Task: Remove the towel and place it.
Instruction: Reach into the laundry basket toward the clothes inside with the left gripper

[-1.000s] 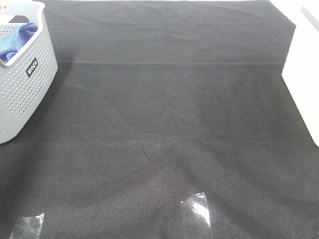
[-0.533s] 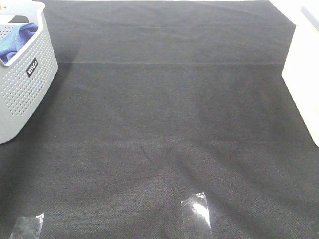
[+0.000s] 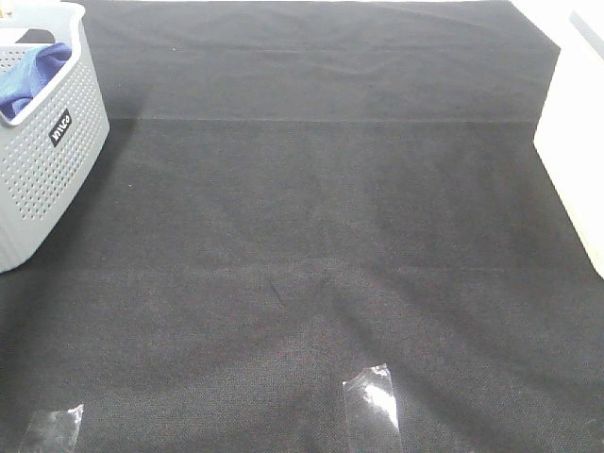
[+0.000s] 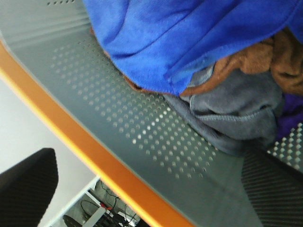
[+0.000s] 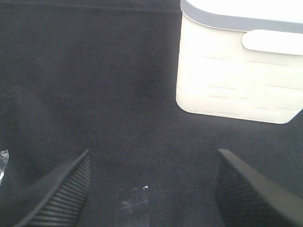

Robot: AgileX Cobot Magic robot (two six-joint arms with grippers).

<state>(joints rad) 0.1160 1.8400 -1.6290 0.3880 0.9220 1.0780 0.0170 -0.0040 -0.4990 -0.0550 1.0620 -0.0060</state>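
The bright blue towel (image 3: pixel 28 77) lies bunched in the grey perforated basket (image 3: pixel 47 179) at the far left of the table. In the left wrist view the towel (image 4: pixel 189 33) sits on top of a brown cloth (image 4: pixel 284 56) and a grey cloth (image 4: pixel 232 113) inside the basket (image 4: pixel 142 127). My left gripper (image 4: pixel 149 163) is open and empty, with its fingers (image 4: pixel 28 189) wide apart and short of the towel. My right gripper (image 5: pixel 154 153) is open and empty above the black table cloth (image 5: pixel 94 85). Neither arm shows in the exterior high view.
A white lidded box (image 3: pixel 578 142) stands at the table's right edge and also shows in the right wrist view (image 5: pixel 241 66). Two pieces of clear tape (image 3: pixel 371 404) lie near the front edge. An orange strip (image 4: pixel 85 156) runs beside the basket wall.
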